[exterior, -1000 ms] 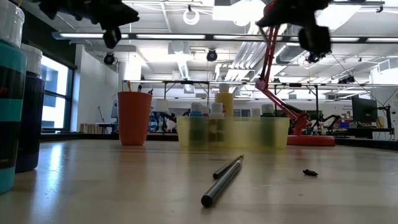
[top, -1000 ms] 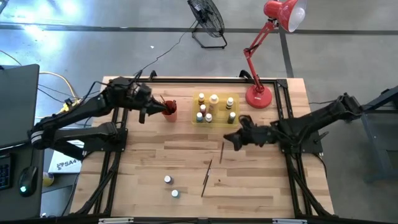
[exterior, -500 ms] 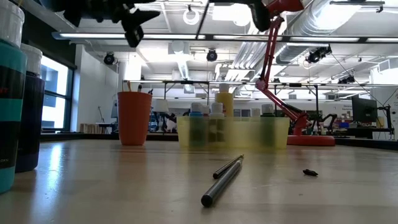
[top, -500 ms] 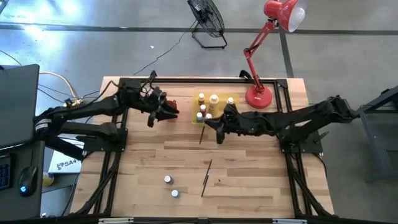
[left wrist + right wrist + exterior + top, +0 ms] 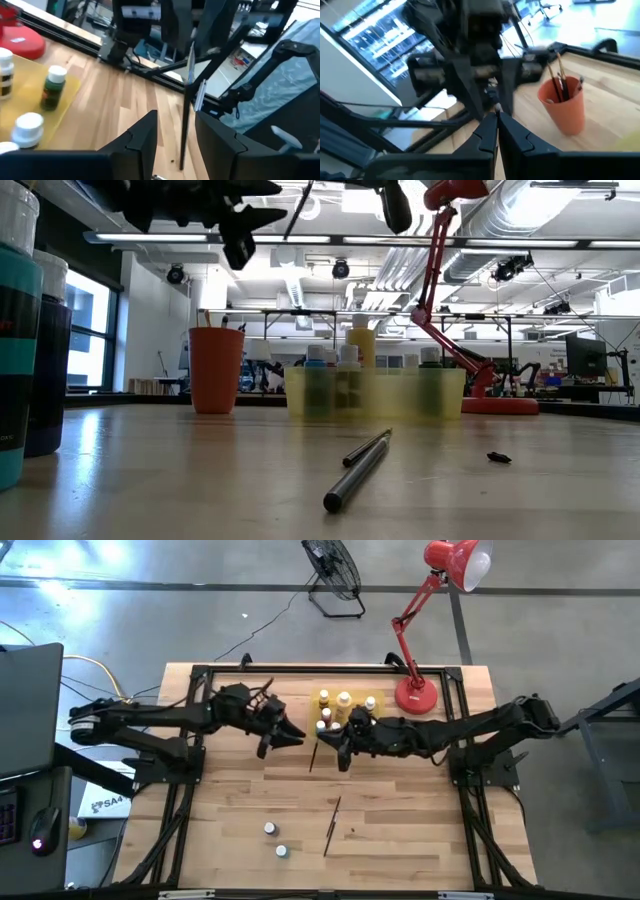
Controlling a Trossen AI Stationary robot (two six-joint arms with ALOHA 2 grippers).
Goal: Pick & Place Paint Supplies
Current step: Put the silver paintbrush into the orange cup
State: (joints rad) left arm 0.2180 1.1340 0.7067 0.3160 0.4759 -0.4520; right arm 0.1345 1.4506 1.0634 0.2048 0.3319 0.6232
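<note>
- A thin dark-handled paintbrush [image 5: 314,754] hangs above the wooden table [image 5: 400,820], pinched at its upper end by the right gripper [image 5: 331,743].
- The left gripper [image 5: 290,736], fingers parted, faces it just beside, the brush showing between those fingers without touching.

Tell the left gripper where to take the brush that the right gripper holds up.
Grip the brush on its bare shaft, clear of the right gripper shut on it, closing across its thin width. It hangs tilted in the air, between the fingers of the open left gripper, so come straight on.
</note>
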